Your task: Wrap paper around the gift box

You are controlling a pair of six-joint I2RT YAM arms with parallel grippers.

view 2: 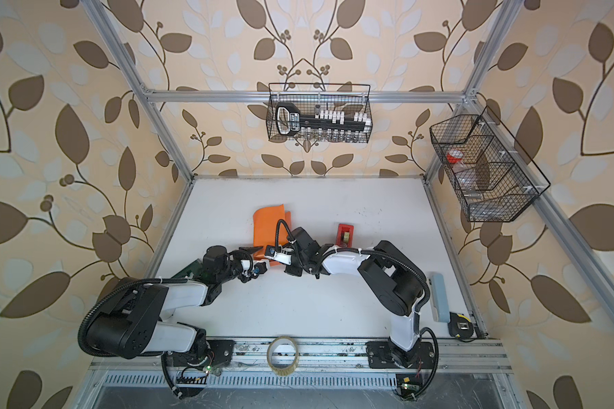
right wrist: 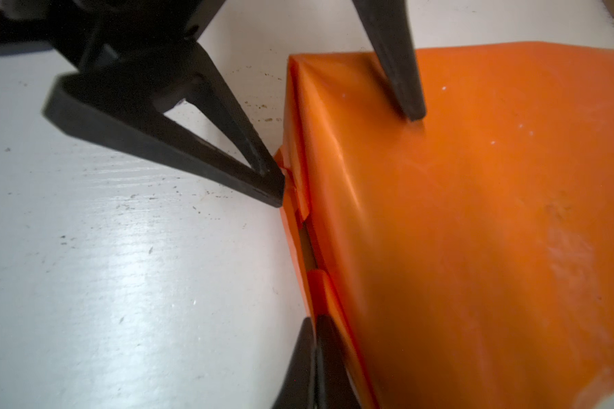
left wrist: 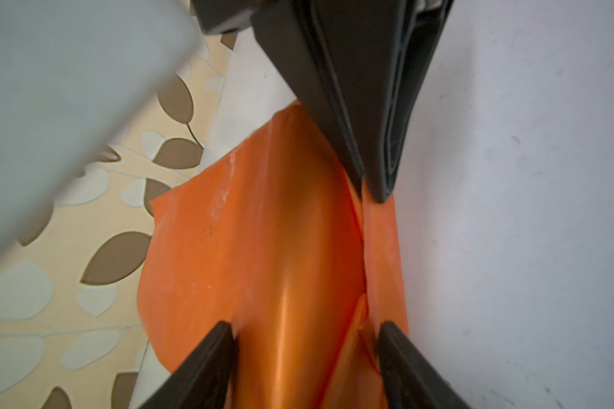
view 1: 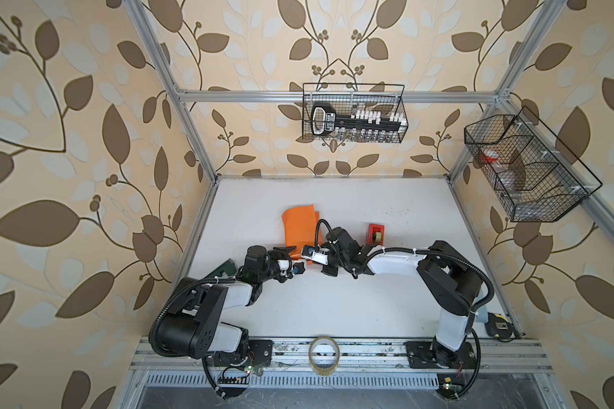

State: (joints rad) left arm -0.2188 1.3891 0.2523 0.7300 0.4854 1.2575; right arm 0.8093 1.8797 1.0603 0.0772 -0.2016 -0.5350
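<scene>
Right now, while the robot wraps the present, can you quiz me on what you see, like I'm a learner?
1. True or false: the right hand is shut.
2. Which colour of the paper shows in a top view? A green, B orange, C blue.
3. Which hand's fingers stand apart, either side of the paper?
Key: 1 true; 2 B; 3 the left hand.

We see two arms built alike: the left arm (view 1: 234, 295) and the right arm (view 1: 394, 266) pair glossy white link shells with matte black joint housings. A black corrugated cable (view 1: 397, 250) runs along each, fastened with white ties. The base plates (view 1: 419, 348) are black, and the fingers (left wrist: 206, 368) are black tapered wedges.
</scene>
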